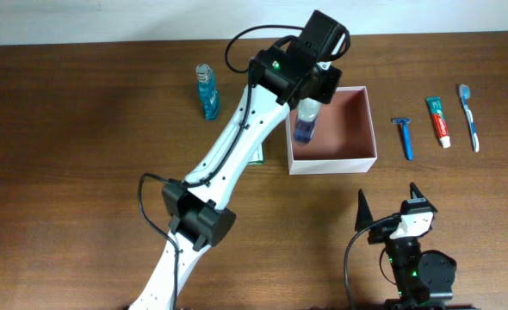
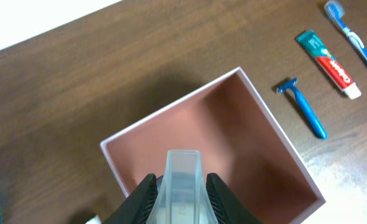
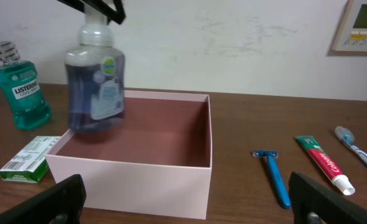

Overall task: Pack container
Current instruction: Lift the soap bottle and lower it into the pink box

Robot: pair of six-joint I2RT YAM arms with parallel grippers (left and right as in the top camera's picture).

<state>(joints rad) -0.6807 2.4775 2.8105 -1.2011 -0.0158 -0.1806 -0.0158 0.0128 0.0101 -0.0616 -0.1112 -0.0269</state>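
Blue liquid makes the bottle (image 3: 95,87) heavy, I think, and my left fingers (image 2: 143,196) clamp only its cap, so it may slip onto the left wall of the container (image 1: 363,129) on the desk (image 1: 82,172), while my right fingers (image 3: 68,193) rest open.

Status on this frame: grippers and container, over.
Left gripper shut on clear bottle, held over left side of container, not yet down. Right gripper open, idle. Razor, toothpaste, toothbrush, Listerine bottle, soap box outside; nothing blocking.
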